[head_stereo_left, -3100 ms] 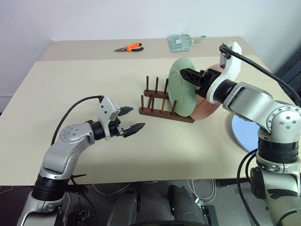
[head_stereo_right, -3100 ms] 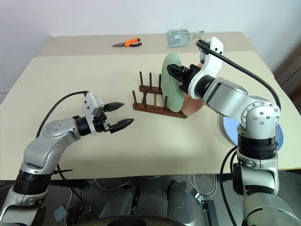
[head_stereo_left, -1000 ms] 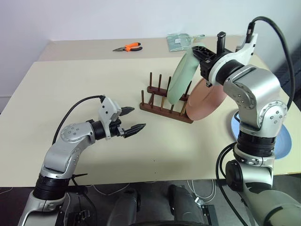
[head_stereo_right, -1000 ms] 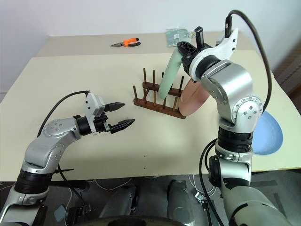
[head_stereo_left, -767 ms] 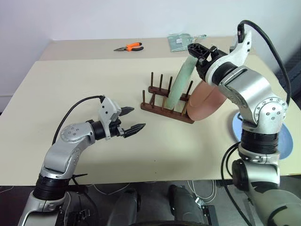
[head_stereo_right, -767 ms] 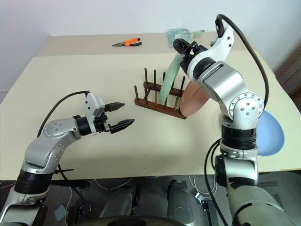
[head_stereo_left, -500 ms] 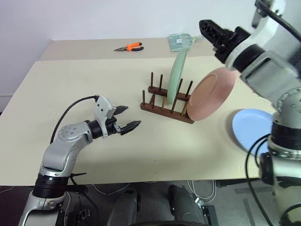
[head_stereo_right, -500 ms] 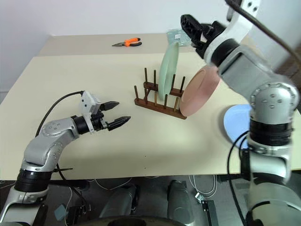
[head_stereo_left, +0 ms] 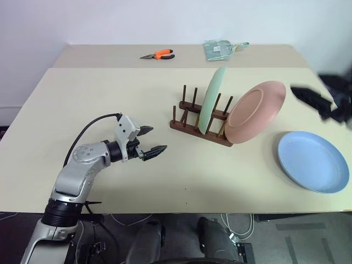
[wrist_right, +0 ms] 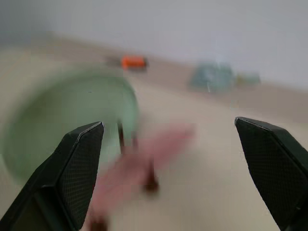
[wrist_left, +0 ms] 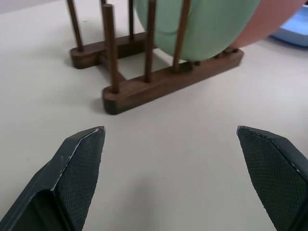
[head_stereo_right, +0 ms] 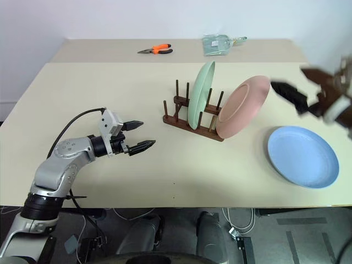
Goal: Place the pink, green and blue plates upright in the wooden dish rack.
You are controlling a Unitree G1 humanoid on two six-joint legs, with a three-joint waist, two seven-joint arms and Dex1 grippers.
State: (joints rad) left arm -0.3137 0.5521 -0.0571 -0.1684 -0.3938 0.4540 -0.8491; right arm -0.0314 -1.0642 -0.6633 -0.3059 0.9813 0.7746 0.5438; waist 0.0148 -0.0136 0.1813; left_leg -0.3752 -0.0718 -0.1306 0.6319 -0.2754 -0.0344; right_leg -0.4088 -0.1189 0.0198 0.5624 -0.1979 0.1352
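Looking across the counter, we take the wooden dish rack as our landmark. The green plate stands upright between its pegs, edge-on to us. The pink plate is at the rack's right end, tilted well over, its lower rim down by the last pegs; we cannot tell whether it sits in a slot or only leans against the end. The blue plate lies flat on the counter to the right of the rack, well apart from it and touched by nothing.

We judge the task about two thirds done: two plates are at the rack, and the blue one is the step in hand.

Our right gripper hangs in the air to the right of the rack, just off the pink plate's upper rim and above the far edge of the blue plate. Its jaws are spread wide and carry nothing. Our left gripper hovers low over the counter to the left of the rack, pointing toward it, jaws also spread wide and empty.

The next move, as we see it, calls for the right gripper to come down to the blue plate's rim, pinch it, tip the plate on edge and carry it to a free slot on the left part of the rack. The tilted pink plate may need straightening, since a knock could topple it.
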